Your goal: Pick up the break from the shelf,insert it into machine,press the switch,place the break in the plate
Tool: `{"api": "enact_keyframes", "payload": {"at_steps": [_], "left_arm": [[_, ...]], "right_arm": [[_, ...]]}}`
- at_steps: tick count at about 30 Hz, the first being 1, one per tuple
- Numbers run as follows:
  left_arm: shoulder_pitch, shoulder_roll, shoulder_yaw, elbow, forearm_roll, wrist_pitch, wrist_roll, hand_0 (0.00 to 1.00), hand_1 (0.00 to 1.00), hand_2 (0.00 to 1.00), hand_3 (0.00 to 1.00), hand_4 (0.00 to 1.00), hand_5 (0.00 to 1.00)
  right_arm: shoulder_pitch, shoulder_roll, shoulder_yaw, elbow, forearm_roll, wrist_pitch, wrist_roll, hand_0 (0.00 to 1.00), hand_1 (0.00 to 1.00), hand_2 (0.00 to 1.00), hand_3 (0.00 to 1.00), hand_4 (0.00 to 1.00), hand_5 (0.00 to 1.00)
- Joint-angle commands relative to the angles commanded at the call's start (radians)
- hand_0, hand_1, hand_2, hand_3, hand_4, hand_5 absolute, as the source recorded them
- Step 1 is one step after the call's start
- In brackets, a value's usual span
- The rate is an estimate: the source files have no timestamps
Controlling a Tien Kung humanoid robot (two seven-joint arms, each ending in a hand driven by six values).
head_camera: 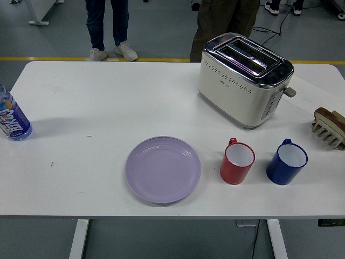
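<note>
no robot hand in view; grip state cannot be told. bread slice (325, 115) stands in rack (330, 134) at table's (81, 108) right edge. toaster (245, 79) behind, lilac plate (163, 169) front centre.

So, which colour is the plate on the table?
The plate is pale lilac, plain with no pattern; the head view shows it.

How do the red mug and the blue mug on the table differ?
The red mug is red outside and stands nearer the purple plate; the blue mug is dark blue and stands further right, toward the table's right end. The blue mug looks slightly wider. Both stand upright, look empty, have white insides and handles at their far side.
</note>
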Motion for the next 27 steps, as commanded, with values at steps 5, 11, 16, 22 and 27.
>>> {"api": "enact_keyframes", "payload": {"at_steps": [5,11,16,22,27], "left_arm": [[0.001,0.002,-0.003,0.0,0.005,-0.001,0.001,0.629,0.498,0.501,0.547,0.334,0.817],[0.003,0.004,-0.005,0.0,0.008,-0.001,0.002,0.63,0.498,0.5,0.547,0.334,0.817],[0.0,0.006,-0.002,0.0,0.002,0.0,0.0,0.629,0.498,0.498,0.546,0.334,0.818],[-0.004,0.007,0.001,0.0,-0.002,0.0,0.0,0.629,0.498,0.495,0.547,0.335,0.818],[-0.007,0.008,0.005,0.0,-0.007,0.001,-0.001,0.629,0.498,0.496,0.546,0.332,0.815]], "right_arm": [[0.011,-0.03,-0.006,0.027,-0.156,-0.011,-0.052,0.852,0.821,0.819,0.827,0.733,0.17],[0.03,-0.067,-0.034,0.068,-0.41,0.046,-0.158,0.903,0.853,0.869,0.874,0.784,0.163],[0.057,-0.088,-0.072,0.105,-0.624,0.102,-0.242,0.97,0.921,0.929,0.952,0.818,0.153],[0.089,-0.099,-0.129,0.127,-0.871,0.172,-0.338,0.997,0.933,0.957,0.971,0.827,0.155],[0.116,-0.101,-0.173,0.12,-1.082,0.193,-0.388,0.995,0.933,0.962,0.976,0.839,0.179]]}}
